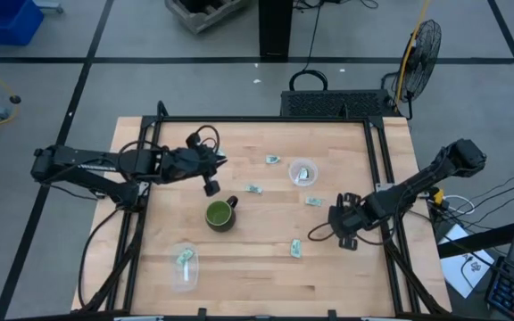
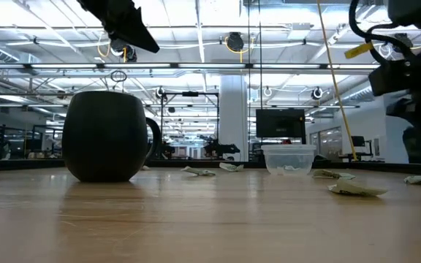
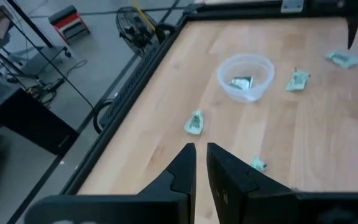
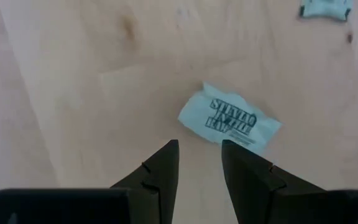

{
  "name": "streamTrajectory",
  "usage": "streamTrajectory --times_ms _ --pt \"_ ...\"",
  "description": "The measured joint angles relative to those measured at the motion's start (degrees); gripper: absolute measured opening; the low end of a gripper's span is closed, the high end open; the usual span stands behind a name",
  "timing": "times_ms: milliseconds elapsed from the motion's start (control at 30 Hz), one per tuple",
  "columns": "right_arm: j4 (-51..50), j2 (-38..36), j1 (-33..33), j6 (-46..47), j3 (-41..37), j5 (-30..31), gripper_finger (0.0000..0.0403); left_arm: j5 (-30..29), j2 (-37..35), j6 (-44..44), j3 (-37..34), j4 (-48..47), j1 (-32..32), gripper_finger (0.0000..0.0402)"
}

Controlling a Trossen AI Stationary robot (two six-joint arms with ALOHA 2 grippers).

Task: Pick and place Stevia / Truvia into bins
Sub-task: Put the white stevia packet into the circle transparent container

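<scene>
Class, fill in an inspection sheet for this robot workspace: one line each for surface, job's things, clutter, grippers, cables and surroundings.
Surface: wooden table, pale planks in a black frame.
Job's things: one sachet in the near clear tub; one in the far clear tub; six loose sachets on the wood.
Clutter: dark green mug at mid-table.
Grippers: left gripper above the table, fingers nearly together, empty; right gripper slightly open over a printed sachet.
Cables: loops on the left arm's wrist; wires on the floor at right.
Surroundings: fan, dark basket, blue bin.
</scene>
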Motion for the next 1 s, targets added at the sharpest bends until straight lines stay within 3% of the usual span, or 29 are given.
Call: streamTrajectory --times_ms 133,467,733,867,1000 --pt "0.21 0.0 -0.7 -1.15 0.0 3.13 0.0114 0.0 0.06 -0.04 0.0 -0.04 0.0 0.0047" --pt "0.22 0.0 -1.54 -6.89 0.0 2.65 0.0116 0.0 0.02 -0.17 0.0 -0.04 0.0 0.0047" --pt "1.62 0.0 -3.41 -11.65 0.0 0.46 0.0156 0.04 0.04 1.91 0.0 -0.39 0.0 0.0047" --pt "3.62 0.0 -4.04 -19.28 0.0 1.89 0.0159 0.08 0.04 4.51 0.0 -0.46 0.57 0.0047" --pt "3.67 0.0 -4.3 -20.27 0.0 2.81 0.016 0.0 0.04 3.82 0.0 -2.0 1.33 0.0047"
